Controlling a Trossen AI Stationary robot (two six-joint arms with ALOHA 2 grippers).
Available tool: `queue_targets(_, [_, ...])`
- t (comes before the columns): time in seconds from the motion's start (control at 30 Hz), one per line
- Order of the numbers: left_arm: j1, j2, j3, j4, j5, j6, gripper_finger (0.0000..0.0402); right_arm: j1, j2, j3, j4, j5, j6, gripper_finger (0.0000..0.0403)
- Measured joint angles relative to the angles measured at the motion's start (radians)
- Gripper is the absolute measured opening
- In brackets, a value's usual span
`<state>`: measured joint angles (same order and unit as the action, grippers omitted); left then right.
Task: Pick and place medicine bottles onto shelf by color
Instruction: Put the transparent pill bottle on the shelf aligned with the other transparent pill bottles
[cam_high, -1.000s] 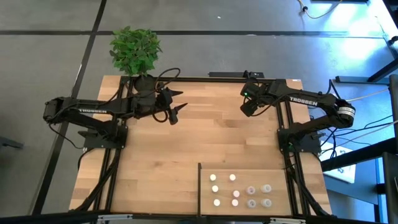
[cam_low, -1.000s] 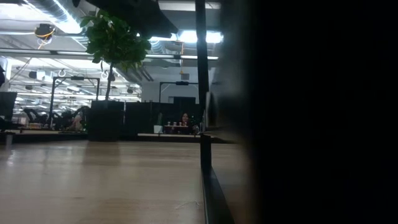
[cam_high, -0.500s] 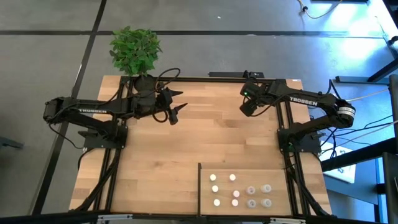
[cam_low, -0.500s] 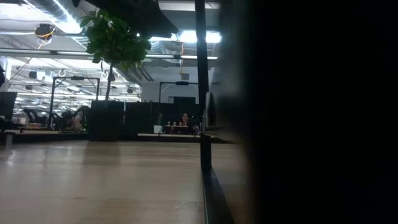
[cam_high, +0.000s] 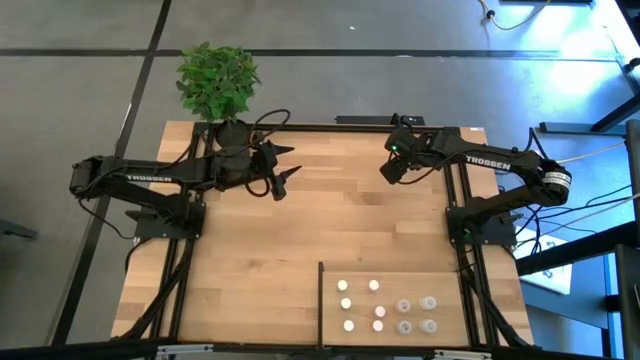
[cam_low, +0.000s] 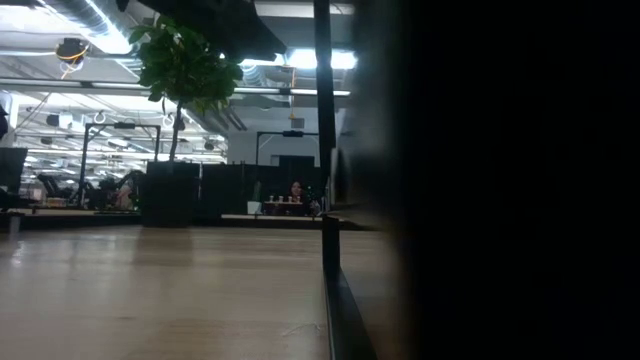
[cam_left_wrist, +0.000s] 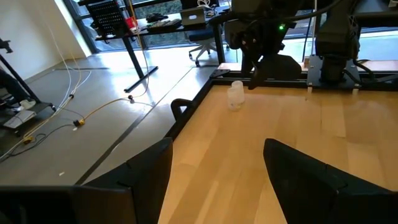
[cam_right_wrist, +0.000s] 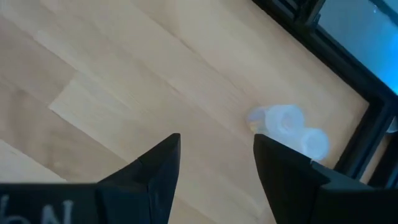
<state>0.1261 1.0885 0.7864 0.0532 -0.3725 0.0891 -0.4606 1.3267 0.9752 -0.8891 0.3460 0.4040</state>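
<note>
Two translucent medicine bottles stand on their bases on the planked tabletop, close to the far edge; they also show in the left wrist view. My right gripper is open and empty, hanging above the table just short of these bottles. My left gripper is open and empty above the far left part of the table, pointing toward the right arm. The shelf lies at the near right. Several bottles stand on it: white-capped ones on its left and in the middle, translucent grey ones on its right.
A potted plant stands beyond the far left corner. A black frame strip runs along the table's far edge just behind the two bottles. In the low view the shelf's black edge shows, and a dark shape covers the right half.
My right gripper has shifted a little toward the table's left and far edge, still open. The left arm and the bottles on the shelf have kept still.
</note>
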Motion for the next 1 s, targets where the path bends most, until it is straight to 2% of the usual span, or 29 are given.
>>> queue_targets(0.17, [0.000,0.000,0.000,0.000,0.000,0.000,0.0247,0.000,0.000,0.000,0.011,0.001,-0.043,0.0205])
queue_targets(0.33, [0.000,0.000,0.000,0.000,0.000,0.000,0.0247,-0.008,0.000,0.000,0.010,0.022,-0.006,0.0205])
queue_targets(0.47, [0.000,0.000,0.000,0.000,0.000,0.000,0.0247,-0.029,0.000,0.000,0.009,-0.034,0.007,0.0212])
queue_targets(0.63, [0.000,0.000,0.000,0.000,0.000,0.000,0.0247,-0.044,0.010,0.000,0.003,-0.050,0.007,0.0255])
queue_targets(0.77, [0.000,0.000,0.000,0.000,0.000,0.000,0.0247,-0.050,0.035,0.000,-0.002,-0.020,0.000,0.0298])
queue_targets(0.87, [0.000,0.000,0.000,0.000,0.000,0.000,0.0247,-0.050,0.057,0.000,0.014,0.038,-0.038,0.0320])
queue_targets(1.0, [0.000,0.000,0.000,0.000,0.000,0.000,0.0247,-0.050,0.098,0.000,0.023,0.116,-0.045,0.0327])
